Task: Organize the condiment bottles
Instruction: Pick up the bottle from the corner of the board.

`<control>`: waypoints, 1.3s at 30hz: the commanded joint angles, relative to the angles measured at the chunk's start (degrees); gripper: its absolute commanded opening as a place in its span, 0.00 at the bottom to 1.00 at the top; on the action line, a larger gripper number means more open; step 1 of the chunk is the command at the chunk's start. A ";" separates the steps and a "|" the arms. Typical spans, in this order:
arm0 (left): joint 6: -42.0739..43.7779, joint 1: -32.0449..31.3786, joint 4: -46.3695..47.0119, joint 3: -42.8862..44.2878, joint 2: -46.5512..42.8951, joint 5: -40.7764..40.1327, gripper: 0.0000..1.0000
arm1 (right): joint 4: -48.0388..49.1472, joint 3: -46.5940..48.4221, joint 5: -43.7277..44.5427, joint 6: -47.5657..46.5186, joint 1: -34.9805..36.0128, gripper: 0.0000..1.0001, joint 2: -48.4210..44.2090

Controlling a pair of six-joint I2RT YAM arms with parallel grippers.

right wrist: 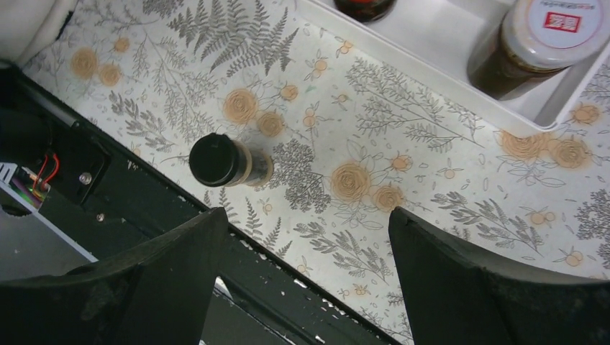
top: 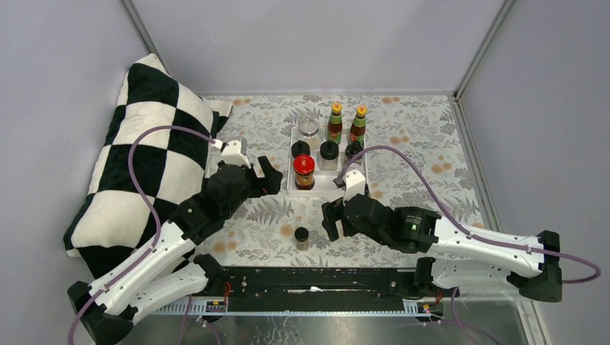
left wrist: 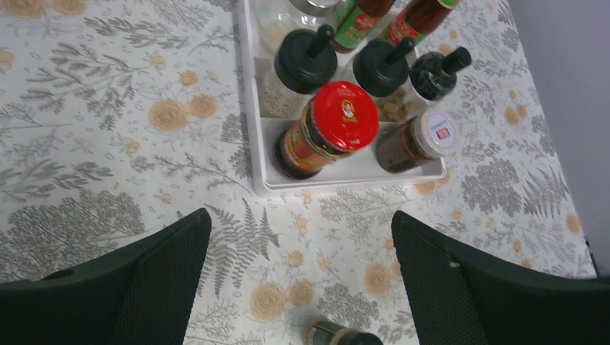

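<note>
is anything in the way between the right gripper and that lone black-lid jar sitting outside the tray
Nothing visible. The black-lid jar stands alone on the tablecloth, just left of the open right gripper in the top view, with only cloth between them. The white tray sits farther back, off that path.

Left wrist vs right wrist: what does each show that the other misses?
Only left wrist: the round red lid of a sauce jar, three black spouted caps and two slim red-sauce bottles. Only right wrist: the black base rail with red wiring. Both: the white rectangular plastic tray, its white-lidded dark jar, and the small black-lidded jar loose on the floral tablecloth.
</note>
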 commanded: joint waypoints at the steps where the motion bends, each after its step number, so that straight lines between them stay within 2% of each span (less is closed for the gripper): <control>1: 4.64 5.91 4.74 0.79 1.24 9.24 0.99 | 1.92 -0.16 6.15 2.37 4.32 0.90 1.40; 7: 6.06 14.33 5.15 2.65 2.56 16.27 0.99 | 2.65 0.46 8.12 2.56 7.35 0.91 3.43; 12: 4.57 23.86 7.27 1.66 3.20 28.03 0.99 | 4.04 0.67 7.99 2.35 7.85 0.91 4.34; 15: 4.74 26.86 6.97 1.73 3.98 30.88 0.99 | 4.14 0.85 8.09 2.26 8.21 0.91 4.89; 21: 5.27 27.81 6.28 2.34 3.58 31.74 0.99 | 5.88 0.07 8.39 2.20 8.36 0.91 5.57; 39: 5.07 28.39 5.36 0.43 1.21 32.83 0.99 | 20.65 -2.89 -0.66 -5.52 9.84 0.90 14.64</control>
